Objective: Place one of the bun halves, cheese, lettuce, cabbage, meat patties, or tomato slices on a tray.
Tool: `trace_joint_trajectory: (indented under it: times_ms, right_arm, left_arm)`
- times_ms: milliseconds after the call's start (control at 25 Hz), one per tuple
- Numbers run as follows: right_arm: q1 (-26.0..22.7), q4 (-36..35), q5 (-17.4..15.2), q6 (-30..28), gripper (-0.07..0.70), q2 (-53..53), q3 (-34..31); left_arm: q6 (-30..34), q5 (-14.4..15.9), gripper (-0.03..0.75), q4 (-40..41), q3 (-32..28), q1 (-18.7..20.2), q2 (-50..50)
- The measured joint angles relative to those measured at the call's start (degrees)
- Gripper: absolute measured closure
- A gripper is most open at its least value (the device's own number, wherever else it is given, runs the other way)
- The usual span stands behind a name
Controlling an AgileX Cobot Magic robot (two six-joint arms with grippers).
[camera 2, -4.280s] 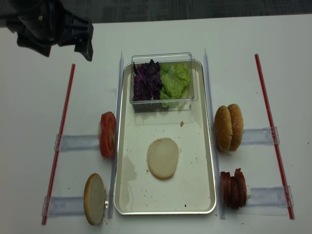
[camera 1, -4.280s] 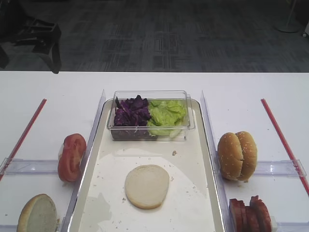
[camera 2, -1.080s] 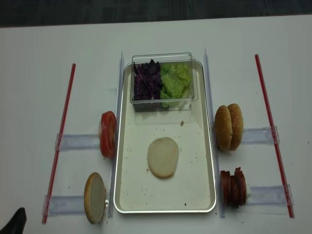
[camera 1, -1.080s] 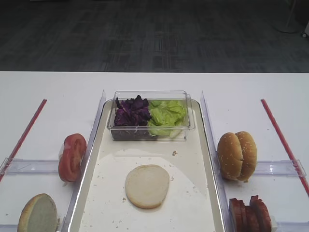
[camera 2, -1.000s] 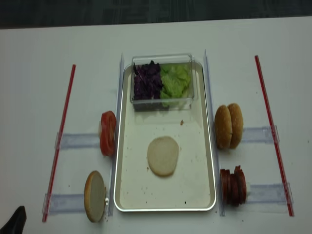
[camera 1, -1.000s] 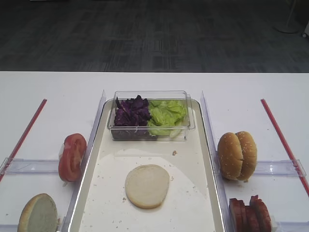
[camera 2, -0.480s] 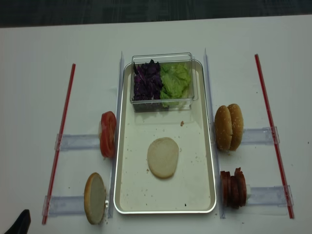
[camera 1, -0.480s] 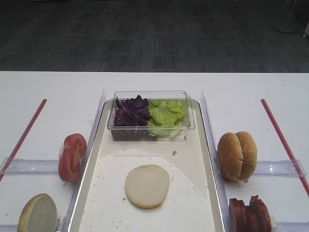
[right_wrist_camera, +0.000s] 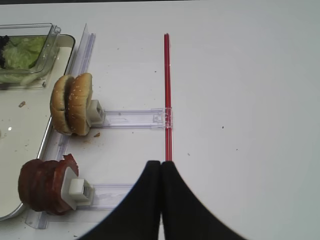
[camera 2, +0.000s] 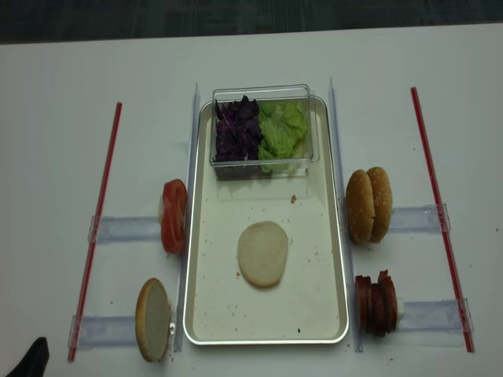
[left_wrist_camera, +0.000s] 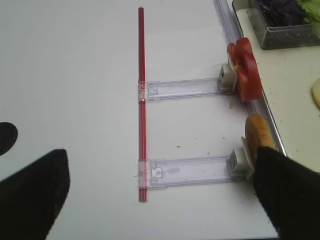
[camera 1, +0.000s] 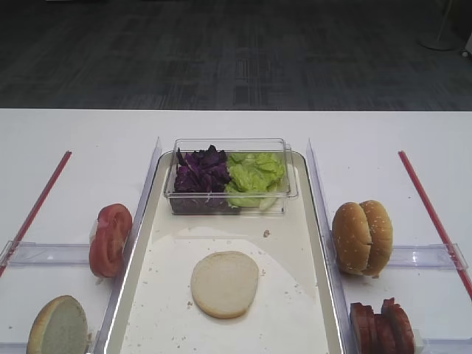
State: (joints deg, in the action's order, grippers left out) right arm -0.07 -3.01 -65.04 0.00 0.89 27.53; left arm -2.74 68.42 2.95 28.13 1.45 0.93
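Since one bun half (camera 2: 262,253) already lies flat on the tray (camera 2: 203,236), little is left; the left gripper (left_wrist_camera: 160,195) is wide open and empty, the right gripper (right_wrist_camera: 160,172) half open and empty.

White table (camera 2: 47,157), tray (camera 2: 339,259), red strips (camera 2: 98,220), seemingly clear holders (camera 2: 126,228)

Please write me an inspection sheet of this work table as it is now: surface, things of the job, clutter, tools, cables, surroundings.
Surface: white table with two red strips.
Job's things: bun half flat on the tray; cabbage and lettuce in a clear box on the tray's far end; tomato slices and second bun half left; sesame buns and meat patties right.
Clutter: crumbs on the tray.
Tools: left tool open, empty; right tool half open, empty.
Cables: nothing seen.
Surroundings: dark floor.
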Motion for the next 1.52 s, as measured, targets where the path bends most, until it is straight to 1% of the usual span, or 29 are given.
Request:
trace_joint_trajectory:
  times_ms: [1520]
  right_arm:
    - [0.0, 0.0, 0.0, 0.0, 0.267, 0.0, 0.0]
  left_arm:
    - [-0.3, -0.2, 0.026, 0.1, 0.0, 0.0, 0.1]
